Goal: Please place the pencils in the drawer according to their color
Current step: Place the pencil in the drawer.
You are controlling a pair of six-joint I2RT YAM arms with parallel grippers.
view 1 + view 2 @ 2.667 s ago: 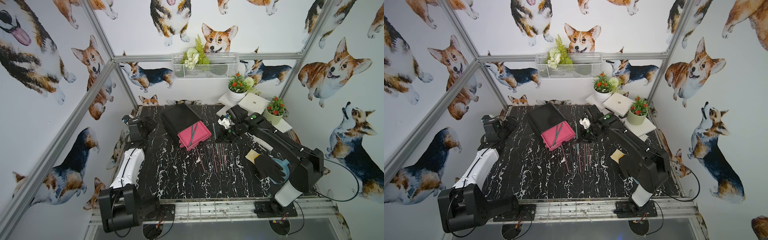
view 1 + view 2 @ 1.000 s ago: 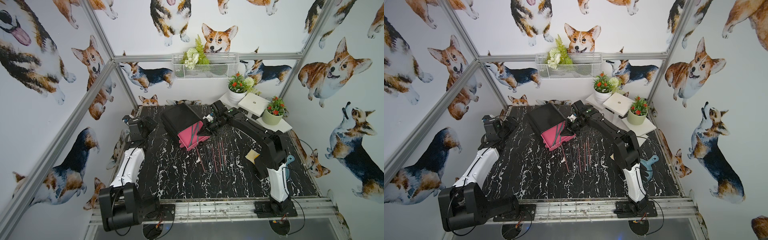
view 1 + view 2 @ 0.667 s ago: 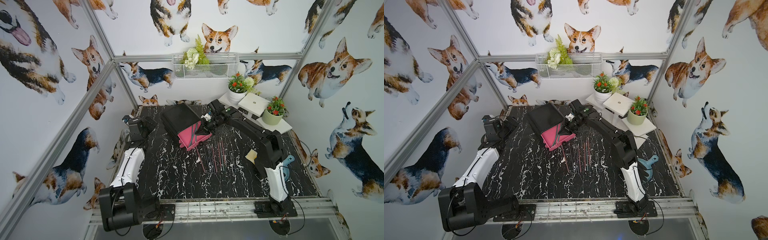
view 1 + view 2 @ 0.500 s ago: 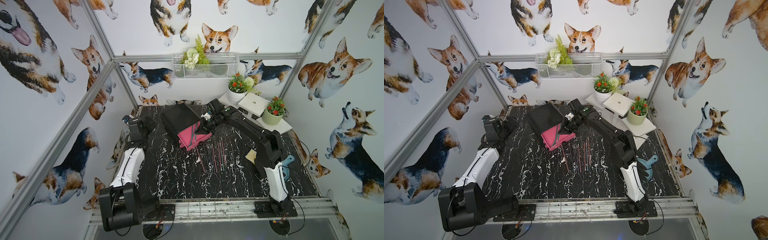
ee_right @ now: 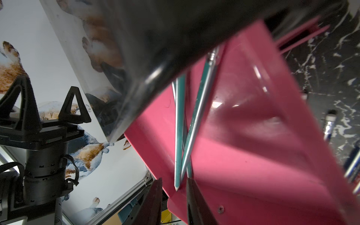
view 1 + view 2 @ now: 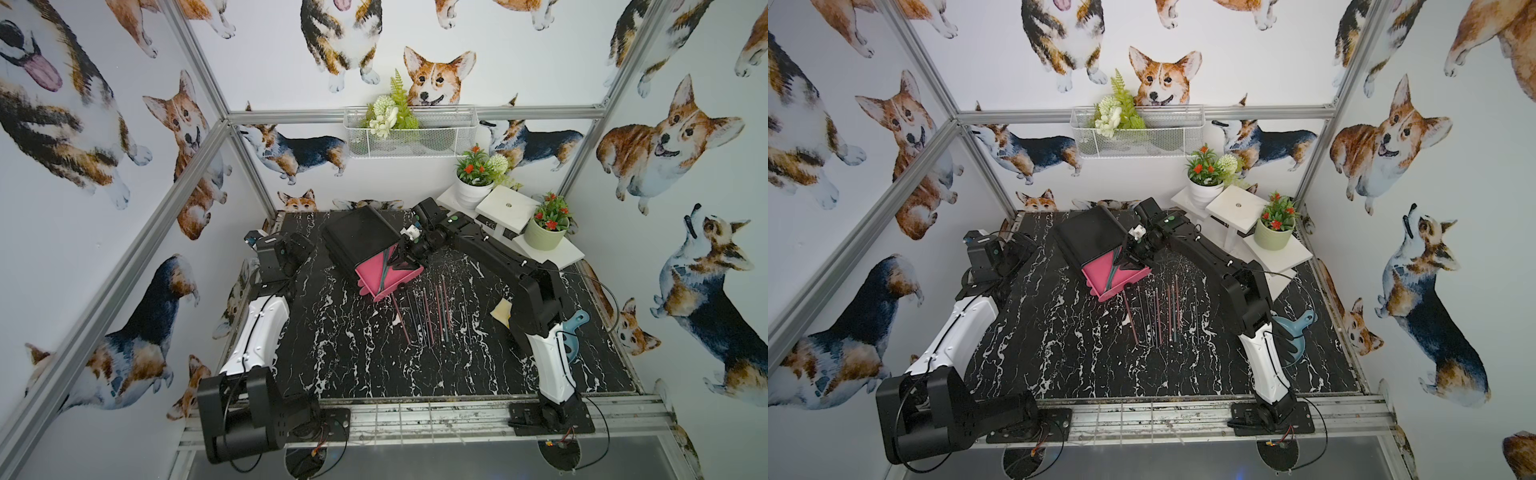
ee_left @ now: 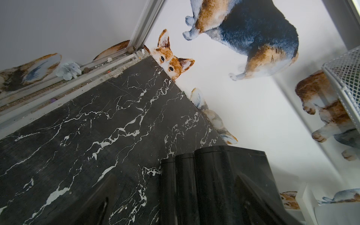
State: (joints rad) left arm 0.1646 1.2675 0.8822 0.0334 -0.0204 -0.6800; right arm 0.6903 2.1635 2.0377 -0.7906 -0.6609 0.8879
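Note:
The drawer cabinet [image 6: 357, 237] [image 6: 1090, 235] is black and stands at the back of the table, with one pink drawer [image 6: 374, 270] [image 6: 1100, 278] pulled out. Teal pencils [image 6: 384, 270] [image 5: 179, 126] lie crossed inside that drawer. Several pink, teal and dark pencils [image 6: 428, 307] [image 6: 1156, 311] lie side by side on the table in front. My right gripper [image 6: 401, 259] [image 6: 1127, 259] [image 5: 173, 181] hangs over the drawer, open, with a teal pencil's tip between its parted fingers. My left gripper [image 6: 305, 249] [image 6: 1025, 245] is open and empty, left of the cabinet [image 7: 214, 185].
A yellow sponge [image 6: 502, 309] and a blue scoop [image 6: 575, 332] lie by the right arm's base. White stands with potted plants [image 6: 544, 226] fill the back right corner. A wire basket [image 6: 411, 133] hangs on the back wall.
The right arm swung from the table's right side to the open drawer with a pencil. Its jaws have now parted and the pencil rests in the drawer. The left arm stayed still.

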